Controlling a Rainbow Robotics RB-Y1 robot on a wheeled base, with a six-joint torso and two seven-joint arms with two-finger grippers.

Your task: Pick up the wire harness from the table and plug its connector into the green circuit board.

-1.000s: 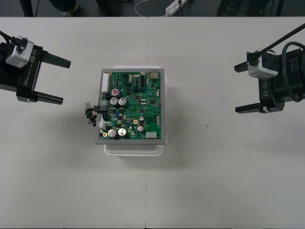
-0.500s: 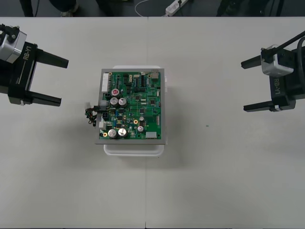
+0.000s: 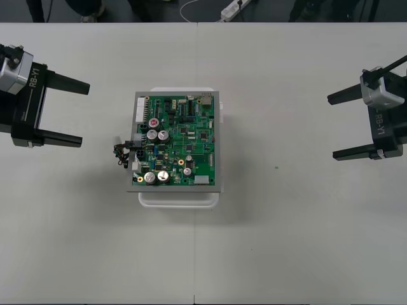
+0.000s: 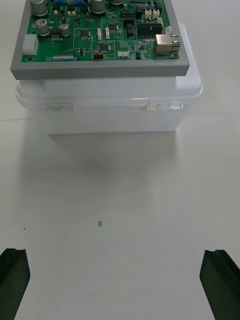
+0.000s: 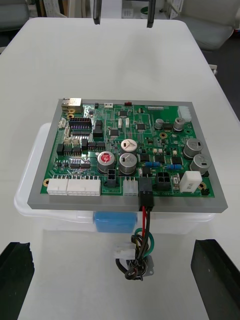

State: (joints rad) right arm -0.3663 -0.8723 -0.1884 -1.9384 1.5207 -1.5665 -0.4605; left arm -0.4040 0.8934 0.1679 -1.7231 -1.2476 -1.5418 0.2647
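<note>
At the board's left edge the harness (image 3: 121, 152) hung with its plug (image 5: 145, 189) seated in the green circuit board (image 3: 177, 141). Its red, black and green wires (image 5: 144, 225) dropped past the white base (image 3: 178, 198) to the metal socket (image 5: 141, 265). I could not tell whether the socket rested on the bench (image 3: 286, 241).

My left hand (image 3: 85, 114) stood wide and empty, well apart from the board on its own side. My right hand (image 3: 331, 127) was also wide and empty, out by the opposite edge of the bench.

I judged the plugging done and the step in hand a plain retreat. Doing it well meant keeping both hands spread and drawing them straight outward, away from the dangling wires, so nothing tugged the plug loose.

Compared with a second ago, both hands had moved further outward, the left also slightly toward the near edge. The harness and board had not shifted.
</note>
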